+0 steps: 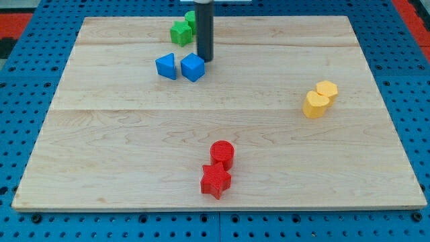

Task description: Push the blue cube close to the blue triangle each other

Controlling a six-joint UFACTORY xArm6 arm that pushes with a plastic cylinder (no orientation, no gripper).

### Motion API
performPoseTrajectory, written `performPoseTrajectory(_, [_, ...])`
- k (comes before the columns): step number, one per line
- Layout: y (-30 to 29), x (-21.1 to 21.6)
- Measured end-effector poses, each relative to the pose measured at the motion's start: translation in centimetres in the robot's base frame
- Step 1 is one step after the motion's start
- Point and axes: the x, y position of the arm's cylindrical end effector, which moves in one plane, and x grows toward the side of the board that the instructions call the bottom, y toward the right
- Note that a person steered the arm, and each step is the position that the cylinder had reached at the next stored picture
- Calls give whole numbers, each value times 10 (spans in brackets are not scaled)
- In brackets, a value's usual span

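The blue cube (192,67) sits on the wooden board (134,134) toward the view's top left. The blue triangle (166,66) lies just to its left, with a narrow gap between them. My tip (205,60) is down at the board just to the upper right of the blue cube, touching or nearly touching its right top corner. The rod rises straight up out of the view's top.
Two green blocks (181,30) lie above the blue ones, partly behind the rod. Two yellow blocks (320,99) sit together at the right. A red cylinder (222,154) and a red star (216,181) sit together near the bottom centre.
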Motion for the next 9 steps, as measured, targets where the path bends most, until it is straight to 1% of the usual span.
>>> performPoseTrajectory(1, [-43, -9])
performPoseTrajectory(2, [-110, -7])
performPoseTrajectory(3, [-89, 22])
performPoseTrajectory(4, [-38, 38])
performPoseTrajectory(5, [-39, 30])
performPoseTrajectory(6, [-37, 7])
performPoseTrajectory(7, [7, 6])
performPoseTrajectory(9, [9, 45])
